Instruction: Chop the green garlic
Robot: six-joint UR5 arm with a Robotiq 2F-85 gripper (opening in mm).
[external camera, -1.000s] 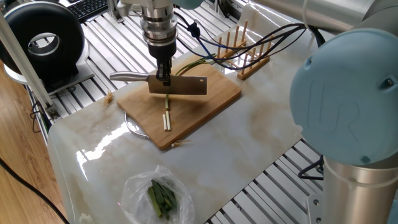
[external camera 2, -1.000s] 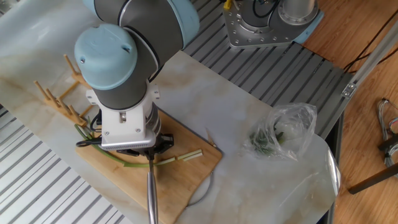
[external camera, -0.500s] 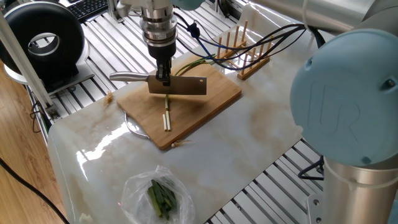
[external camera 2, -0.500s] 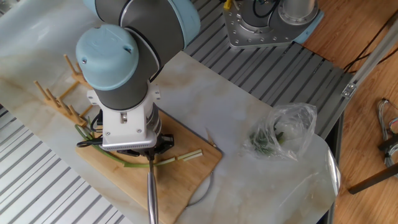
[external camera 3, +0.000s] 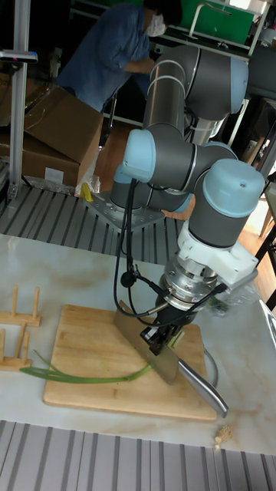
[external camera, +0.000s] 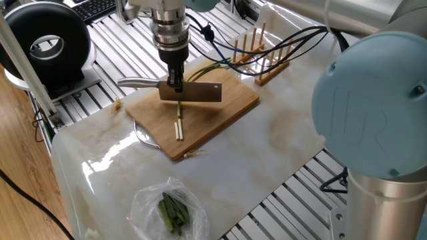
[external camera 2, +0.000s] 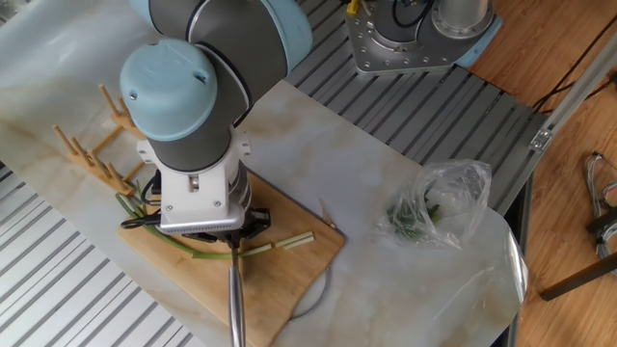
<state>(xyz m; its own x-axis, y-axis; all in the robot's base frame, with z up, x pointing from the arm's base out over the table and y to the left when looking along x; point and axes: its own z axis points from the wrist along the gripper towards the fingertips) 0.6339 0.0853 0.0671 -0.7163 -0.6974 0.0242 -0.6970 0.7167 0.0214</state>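
Observation:
My gripper (external camera: 175, 84) is shut on a cleaver-style knife (external camera: 195, 92), its handle (external camera: 135, 83) pointing left. The blade stands crosswise over the green garlic (external camera: 215, 66) on the bamboo cutting board (external camera: 227, 105). Short cut sticks (external camera: 179, 128) lie in line just in front of the blade. In the other fixed view the wrist hides the gripper; the stalk (external camera 2: 185, 250), a cut stick (external camera 2: 295, 240) and the knife handle (external camera 2: 234, 301) show. In the tall fixed view the gripper (external camera 3: 157, 338) holds the blade (external camera 3: 144, 347) across the long stalk (external camera 3: 84, 377), whose green tips reach left.
A wooden peg rack (external camera: 261, 56) stands behind the board, with cables over it. A clear plastic bag of dark green leaves (external camera: 171, 211) lies near the table's front edge. A metal carrying handle (external camera: 143, 137) pokes out from the board's edge. A person (external camera 3: 115, 46) works in the background.

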